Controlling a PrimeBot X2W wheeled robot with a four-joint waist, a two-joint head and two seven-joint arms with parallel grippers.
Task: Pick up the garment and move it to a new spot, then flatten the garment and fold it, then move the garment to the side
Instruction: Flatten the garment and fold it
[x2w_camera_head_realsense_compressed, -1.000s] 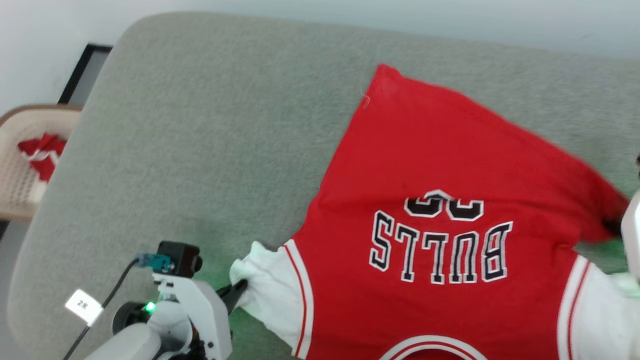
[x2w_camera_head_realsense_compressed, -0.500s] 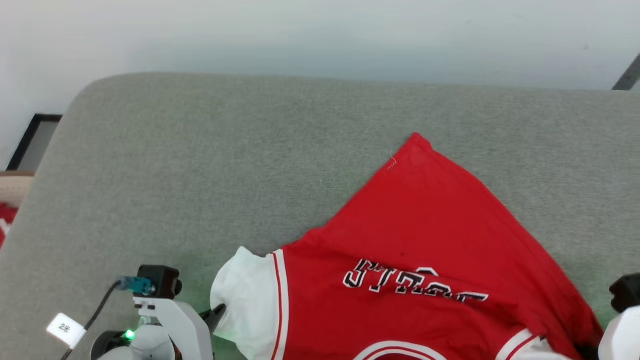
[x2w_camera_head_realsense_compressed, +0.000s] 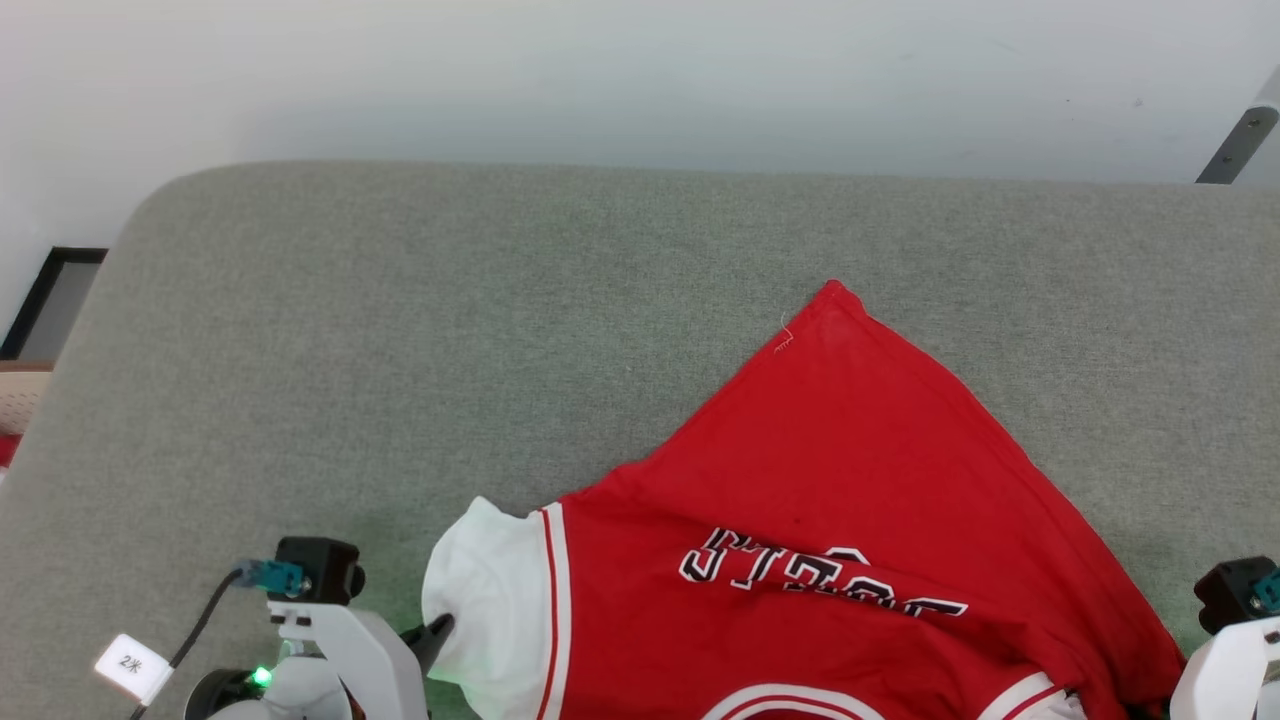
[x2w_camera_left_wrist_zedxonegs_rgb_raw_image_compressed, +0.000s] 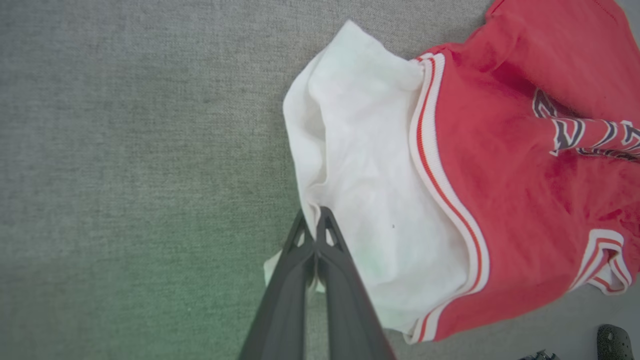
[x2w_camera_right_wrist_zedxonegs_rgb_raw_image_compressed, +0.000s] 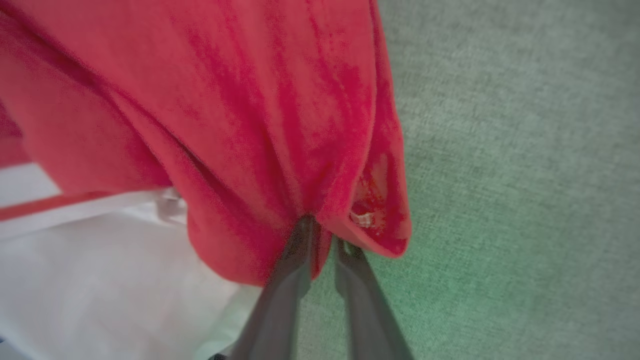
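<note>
**Condition and hazards**

1. Grey surface (x2w_camera_head_realsense_compressed: 400, 330). Its far and left parts carry nothing. The garment (x2w_camera_head_realsense_compressed: 850, 470) lies on the near right part of the surface, with the collar at the near edge and 1 red corner pointing toward the far edge. It is not flat: a crease crosses the body and buckles the lettering (x2w_camera_head_realsense_compressed: 800, 575).

2. White sleeve (x2w_camera_head_realsense_compressed: 490, 590). It is bunched at the near middle of the surface, left of the red body.

3. Left claw (x2w_camera_left_wrist_zedxonegs_rgb_raw_image_compressed: 316, 222). Its 2 fingers are together, clamped on a thin fold at the sleeve's edge, toward the near left of the surface.

4. Right claw (x2w_camera_right_wrist_zedxonegs_rgb_raw_image_compressed: 322, 237). It sits at the near right of the surface. Its 2 fingers show a narrow gap with the red hem corner (x2w_camera_right_wrist_zedxonegs_rgb_raw_image_compressed: 370, 220) gathered between them. Whether that cloth is gripped or loose cannot be told.

**Likely faults**

- Uneven hold: if only 1 side is gripped, any pull will probably skew the garment and deepen the crease.
- Slip: the left claw's bite is shallow, so tension may pull the sleeve free.
- Snag: the hem corner may catch on a right finger during withdrawal and drag the cloth.
- Overhang: the collar end reaches the surface's near edge, so cloth could slide off.
</note>
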